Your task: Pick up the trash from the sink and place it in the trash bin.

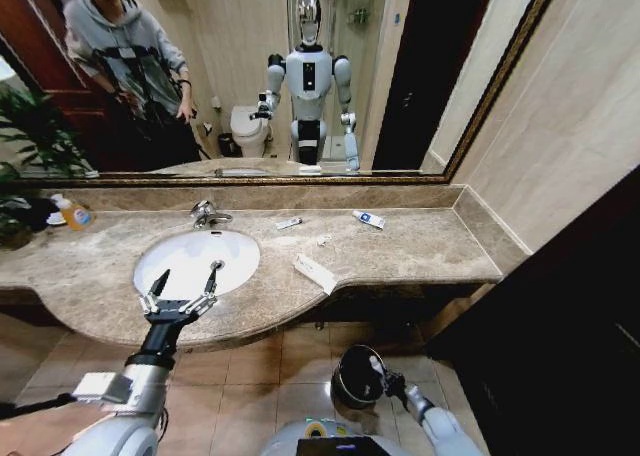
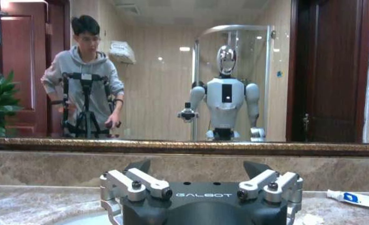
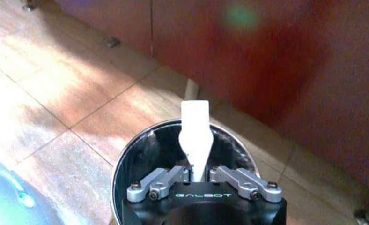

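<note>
Step in hand: drop-off. Right gripper (image 3: 199,174) sits low over the trash bin (image 3: 143,154), on the floor tiles in front of the counter, jaws narrow and clamped on a white tube-like item (image 3: 195,133). The item's long axis runs straight out from the fingers, blocky cap end pointing away from the gripper toward the bin's far rim and the cabinet front; most of its length hangs over the dark bin opening. In the head view the right gripper (image 1: 385,384) is at the bin's (image 1: 352,378) rim. Next move, as I judge it: open the jaws so the piece falls inside; tip sits near the far rim, so a slight pull-back or tilt down may help it clear.

Left gripper (image 1: 187,284) hovers over the sink's (image 1: 180,251) near edge, fingers spread wide, holding nothing.

Remaining trash lies on the marble counter, not in the basin: long flat white packet (image 1: 315,273) near the counter's front edge just right of the sink, long axis angled from back-left to front-right; white-capped tube (image 1: 368,219) toward the back right, lying roughly parallel to the back edge; small white item (image 1: 289,223) near the back by the faucet (image 1: 206,214); tiny sachet (image 1: 324,240) between them. Orange-liquid bottle (image 1: 73,214) at the far left back, not trash.
</note>
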